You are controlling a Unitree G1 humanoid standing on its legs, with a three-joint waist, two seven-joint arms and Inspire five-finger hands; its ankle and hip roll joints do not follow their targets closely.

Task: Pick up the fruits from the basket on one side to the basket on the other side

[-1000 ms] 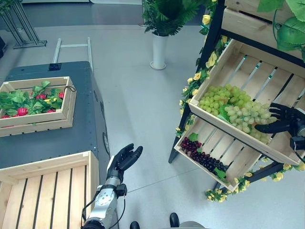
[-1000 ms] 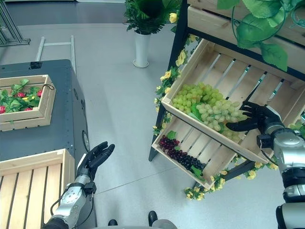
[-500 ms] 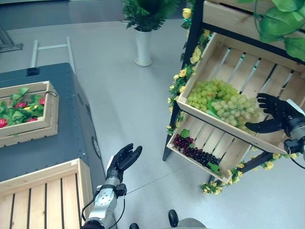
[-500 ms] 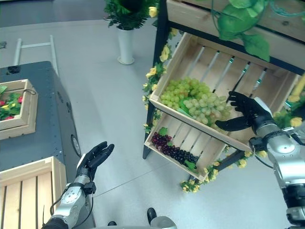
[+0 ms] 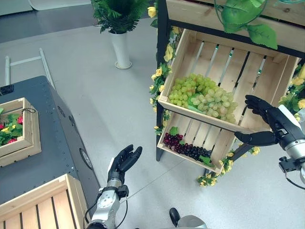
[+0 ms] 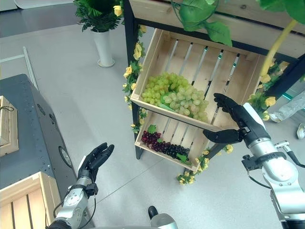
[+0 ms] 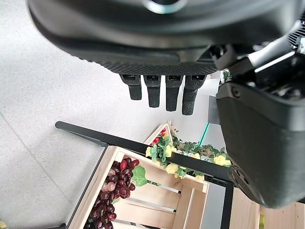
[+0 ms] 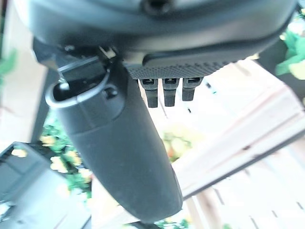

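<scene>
— Where are the grapes?
— On my right, in the upper crate (image 5: 267,90) of the rack; more grapes (image 5: 188,149) lie in the lower crate (image 5: 217,155) beneath.
— And left?
— A cabinet (image 5: 62,138) bearing two crates (image 5: 28,143), with a potted plant (image 5: 119,28) behind.

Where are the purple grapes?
The purple grapes lie in the lower wooden crate of the flower-trimmed stand on the robot's right, just under the crate of green grapes.

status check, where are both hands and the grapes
Right hand open beside upper crate, empty. Left hand open, idle over floor. Green grapes untouched in crate. Nothing blocking.
</scene>
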